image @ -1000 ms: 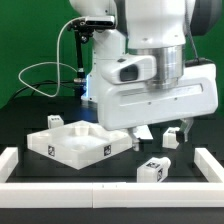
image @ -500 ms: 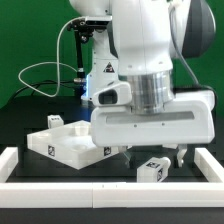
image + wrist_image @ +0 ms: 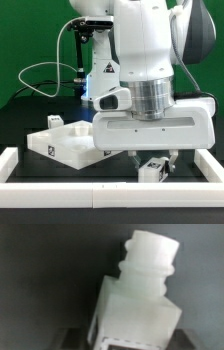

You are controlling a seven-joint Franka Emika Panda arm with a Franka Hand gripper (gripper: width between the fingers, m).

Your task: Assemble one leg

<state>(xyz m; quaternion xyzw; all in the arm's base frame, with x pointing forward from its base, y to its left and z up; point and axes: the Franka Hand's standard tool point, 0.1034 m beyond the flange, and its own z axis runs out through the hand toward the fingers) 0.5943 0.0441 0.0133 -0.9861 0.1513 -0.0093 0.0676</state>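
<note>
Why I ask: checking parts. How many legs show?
2 for sure: the leg on the table beneath the closing gripper, close up in the wrist view, and one behind the panel at back left. The arm may hide others.

Directly beneath the end effector [image 3: 156, 160], the leg [image 3: 152, 171] fills the gap between its closing fingers. The white panel [image 3: 62, 142] blocks the exterior view's left. A raised rail [image 3: 100, 190] borders the front. Bare surface [image 3: 188, 168] lies open on the exterior view's right.

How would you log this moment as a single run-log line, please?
step: grasp | gripper: closing, directly over leg | leg: on table, not gripped | panel: at exterior view's left
</note>
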